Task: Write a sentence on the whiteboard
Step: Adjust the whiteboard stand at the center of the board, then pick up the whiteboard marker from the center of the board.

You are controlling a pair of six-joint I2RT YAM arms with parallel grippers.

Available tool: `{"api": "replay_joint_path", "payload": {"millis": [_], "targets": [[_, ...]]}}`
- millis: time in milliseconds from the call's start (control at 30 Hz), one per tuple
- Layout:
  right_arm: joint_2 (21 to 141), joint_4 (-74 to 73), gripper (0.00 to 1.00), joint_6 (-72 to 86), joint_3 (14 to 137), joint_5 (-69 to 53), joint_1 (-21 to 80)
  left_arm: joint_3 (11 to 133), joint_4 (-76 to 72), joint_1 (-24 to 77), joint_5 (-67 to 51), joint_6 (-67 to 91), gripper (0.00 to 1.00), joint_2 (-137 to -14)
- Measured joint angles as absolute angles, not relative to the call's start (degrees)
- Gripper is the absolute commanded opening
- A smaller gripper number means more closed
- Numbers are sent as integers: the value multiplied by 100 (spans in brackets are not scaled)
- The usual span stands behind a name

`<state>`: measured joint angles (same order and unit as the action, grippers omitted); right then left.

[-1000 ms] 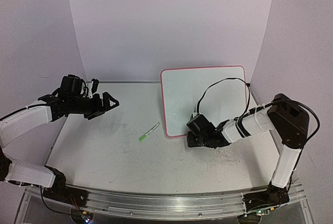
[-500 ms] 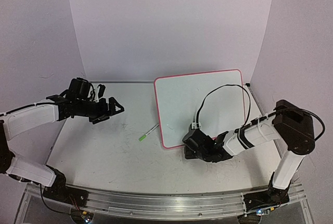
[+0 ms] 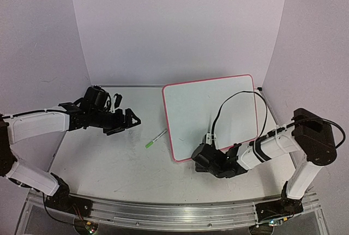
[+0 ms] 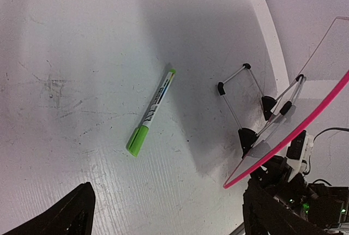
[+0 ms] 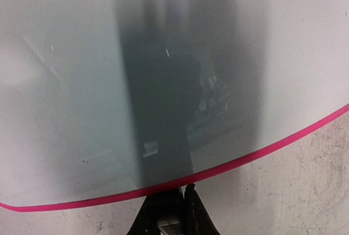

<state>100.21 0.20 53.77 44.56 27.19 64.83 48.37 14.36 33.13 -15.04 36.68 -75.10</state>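
The whiteboard [image 3: 210, 112], white with a pink-red rim, stands tilted at the right centre of the table. Its face is blank, and no green sentence shows on it. My right gripper [image 3: 199, 156] is shut on the board's lower rim near the left corner. In the right wrist view the fingers [image 5: 188, 202] meet at the rim of the board [image 5: 163, 55]. A green marker [image 3: 156, 138] lies on the table left of the board. My left gripper [image 3: 131, 121] is open and empty, hovering left of the marker [image 4: 151, 112]. The board's rim [image 4: 253, 170] also shows in the left wrist view.
The board's wire stand with black clip feet [image 4: 246, 137] rests on the table behind it. The table [image 3: 109, 158] is white with grey scribble marks. A black cable [image 3: 240, 94] loops in front of the board. Walls close in at the back and sides.
The right gripper has moved towards the front of the table, dragging the whiteboard's lower corner with it and turning the board. The left gripper has moved right and down towards the marker.
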Motion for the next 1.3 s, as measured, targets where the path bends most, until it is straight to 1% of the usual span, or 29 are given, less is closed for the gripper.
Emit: {"api": "replay_joint_path", "payload": {"millis": [133, 267, 367, 500, 567, 733, 800, 900, 967, 1067, 1200, 1300], "targets": [[9915, -5, 0, 5527, 4320, 2791, 6597, 4601, 1383, 3428, -1429, 3795, 95, -7250], [9915, -127, 16, 5597, 4309, 2877, 6706, 4293, 1393, 3477, -1417, 3947, 95, -6838], [9919, -235, 31, 5677, 4336, 2895, 6743, 4090, 1390, 3483, -1421, 4075, 95, -6544], [9909, -401, 62, 5868, 4351, 2804, 6783, 3939, 1393, 3490, -1424, 4222, 94, -6386], [9846, -478, 73, 5841, 4350, 2746, 6813, 3921, 1392, 3496, -1431, 4280, 93, -6400], [9311, -576, 82, 5720, 4326, 2643, 6879, 3961, 1351, 3524, -1425, 4336, 85, -6767], [8938, -579, 87, 5669, 4237, 2613, 6922, 4063, 1355, 3540, -1415, 4324, 81, -7108], [8313, -572, 89, 5521, 4013, 2557, 6993, 4318, 1366, 3562, -1374, 4265, 75, -7690], [7797, -633, 93, 5310, 3835, 2518, 7022, 4620, 1359, 3583, -1337, 4159, 70, -8185], [7065, -715, 98, 4951, 3676, 2496, 7032, 5144, 1349, 3635, -1271, 3986, 67, -8903], [6122, -747, 98, 4442, 3543, 2504, 7032, 5899, 1395, 3737, -1130, 3605, 63, -9795], [5486, -759, 98, 4134, 3522, 2504, 7031, 6513, 1579, 3831, -948, 3280, 58, -10488]]}}
